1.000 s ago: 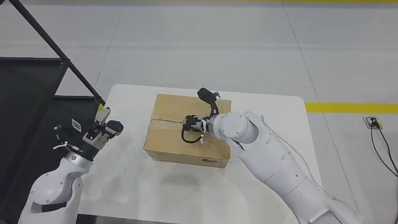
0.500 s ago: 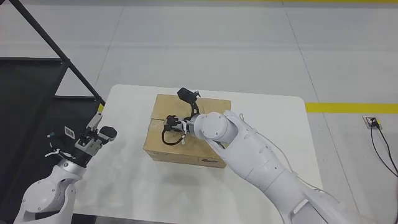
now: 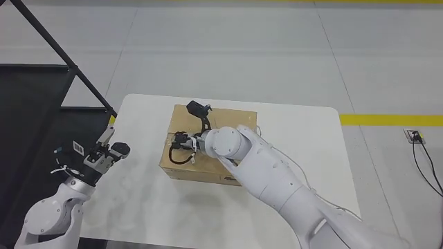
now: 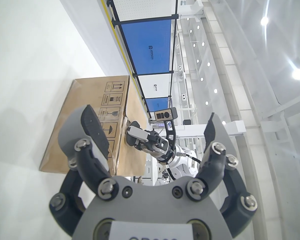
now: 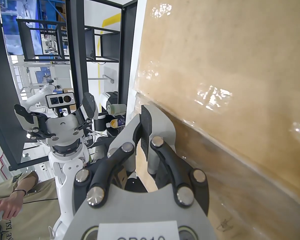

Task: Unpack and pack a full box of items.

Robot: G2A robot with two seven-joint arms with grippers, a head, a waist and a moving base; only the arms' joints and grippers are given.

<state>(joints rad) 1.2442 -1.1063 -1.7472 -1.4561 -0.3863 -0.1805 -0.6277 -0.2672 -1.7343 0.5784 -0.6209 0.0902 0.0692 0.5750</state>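
The left gripper (image 3: 114, 149) (image 4: 152, 123) hangs at the left edge of the white table (image 3: 304, 159), on the side nearest the robot. Its fingers (image 4: 92, 123) are spread wide apart with nothing between them. It points across the tabletop toward the box and is well apart from it.

Farther in, near the middle of the table, sits the cardboard box (image 3: 235, 121) (image 4: 112, 93) (image 5: 227, 63), resting flat. Its top flaps are folded down and meet in a seam that runs the length of the lid. Shiny clear tape (image 5: 210, 96) covers that seam, so the box is closed and what is inside is hidden. One side panel carries printed handling symbols.

The right gripper (image 3: 176, 140) (image 4: 133, 136) (image 5: 143, 116) lies low over the lid at the box's left end. Its fingers (image 5: 145, 126) are brought together, with the tips right at the taped seam where it reaches the edge. It cannot be told whether any tape is pinched between them. The right arm stretches across the top of the box to get there.

Beyond the table's left side stands a black metal frame (image 3: 41, 41), and a yellow line (image 3: 391, 119) crosses the floor to the right.
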